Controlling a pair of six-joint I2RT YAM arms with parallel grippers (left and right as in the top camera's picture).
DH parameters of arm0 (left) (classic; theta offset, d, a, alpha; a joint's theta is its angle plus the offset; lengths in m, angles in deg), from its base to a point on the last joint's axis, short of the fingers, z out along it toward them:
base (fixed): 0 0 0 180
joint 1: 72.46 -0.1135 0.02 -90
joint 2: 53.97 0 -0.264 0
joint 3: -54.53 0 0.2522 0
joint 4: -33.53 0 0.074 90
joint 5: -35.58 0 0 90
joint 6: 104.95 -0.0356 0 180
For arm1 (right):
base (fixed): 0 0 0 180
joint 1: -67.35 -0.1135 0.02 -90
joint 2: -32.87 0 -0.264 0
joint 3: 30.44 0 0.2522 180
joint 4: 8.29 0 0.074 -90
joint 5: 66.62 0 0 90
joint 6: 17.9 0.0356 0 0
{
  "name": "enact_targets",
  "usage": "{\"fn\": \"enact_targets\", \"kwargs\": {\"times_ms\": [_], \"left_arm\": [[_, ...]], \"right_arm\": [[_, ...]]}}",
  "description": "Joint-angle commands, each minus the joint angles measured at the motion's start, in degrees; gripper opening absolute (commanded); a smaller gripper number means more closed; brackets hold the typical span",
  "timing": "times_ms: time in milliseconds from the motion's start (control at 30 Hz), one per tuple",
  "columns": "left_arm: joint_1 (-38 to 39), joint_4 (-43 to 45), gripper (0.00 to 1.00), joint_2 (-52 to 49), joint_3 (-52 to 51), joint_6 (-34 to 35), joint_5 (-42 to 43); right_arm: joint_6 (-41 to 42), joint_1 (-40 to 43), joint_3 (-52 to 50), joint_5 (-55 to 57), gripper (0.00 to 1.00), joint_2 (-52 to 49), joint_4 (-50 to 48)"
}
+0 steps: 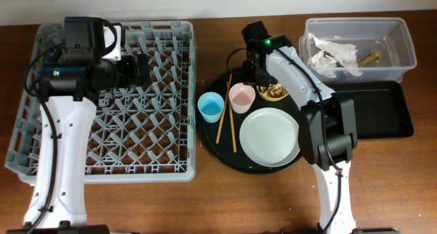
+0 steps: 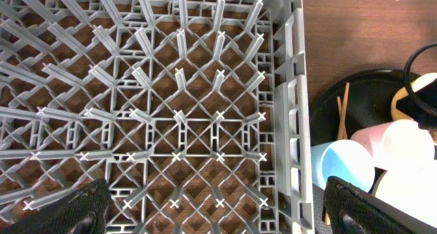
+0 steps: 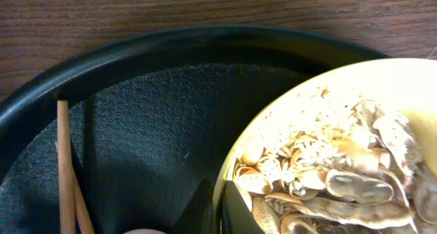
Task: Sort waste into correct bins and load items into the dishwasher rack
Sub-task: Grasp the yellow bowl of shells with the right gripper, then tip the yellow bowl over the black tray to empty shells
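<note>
Wood-grain tabletop [image 1: 389, 193] holds the peg-latticed grey rack [image 1: 160, 135], the left gripper [image 2: 218, 213] spread wide above it. Half-hiding the glossy yellow bowl [image 3: 341, 91] of flaky scraps [image 3: 328, 186], the right gripper [image 1: 262, 74] leaves its finger state unreadable.

Bright even light, soft shadows, sharp

On left arm [image 1: 58, 132] and right arm [image 1: 300, 74], white link shells are being joined by black joint housings [image 1: 85, 33]. A green light [image 1: 268, 39] is being shown lit on each arm. Thin black cables [image 1: 29, 71] are being looped beside the upper joints. The left fingers [image 2: 68, 210] are being seen as black and finely textured, with rounded edges.
</note>
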Motion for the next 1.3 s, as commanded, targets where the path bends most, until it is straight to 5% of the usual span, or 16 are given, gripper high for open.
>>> {"fn": "enact_targets", "kwargs": {"times_ms": [0,267,633,967,1267], "left_arm": [[0.1,0.1,0.99,-0.2,0.7,-0.9,0.4],[0.1,0.1,0.99,-0.2,0.7,-0.9,0.4],[0.1,0.1,1.00,-0.2,0.7,-0.9,0.4],[0.1,0.1,0.99,-0.2,0.7,-0.9,0.4],[0.1,0.1,1.00,-0.2,0.7,-0.9,0.4]], "right_arm": [[-0.3,0.3,-0.2,0.6,0.04,-0.8,1.6],[-2.1,0.8,7.3,0.5,0.04,6.8,10.9],[-10.2,8.6,15.8,-1.4,0.04,21.6,40.6],[-35.2,30.4,6.7,-32.8,0.04,21.6,35.5],[-50.1,55.6,-26.1,-67.1,0.04,21.4,14.0]]}}
